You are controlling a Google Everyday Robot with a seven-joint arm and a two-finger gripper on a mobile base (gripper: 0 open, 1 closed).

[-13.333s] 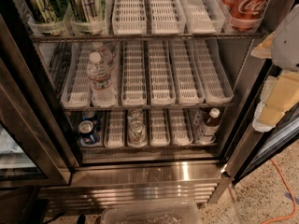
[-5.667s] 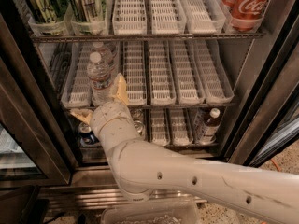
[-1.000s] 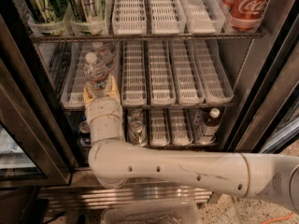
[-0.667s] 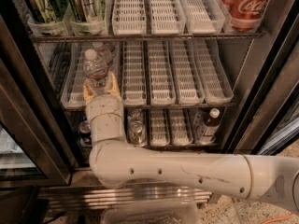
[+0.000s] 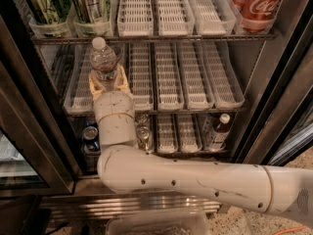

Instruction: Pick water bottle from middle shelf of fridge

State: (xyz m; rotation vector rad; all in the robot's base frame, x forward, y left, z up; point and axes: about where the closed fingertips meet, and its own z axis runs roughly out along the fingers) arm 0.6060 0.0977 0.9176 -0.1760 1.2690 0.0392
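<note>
Fridge (image 5: 34, 106) interior, white slotted trays (image 5: 166, 77) on the wire middle shelf (image 5: 205, 110).
My gripper (image 5: 108, 80) clasps the ribbed clear water bottle (image 5: 103, 60) at the shelf's front-left corner.

Dim warm light, brightest on jaws clasping the water bottle (image 5: 104, 58).

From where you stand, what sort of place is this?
Likely a shop or break room: a glass-door drinks fridge, its rows of white trays, cola cans above. The pincer grips a bottle on the middle shelf.
</note>
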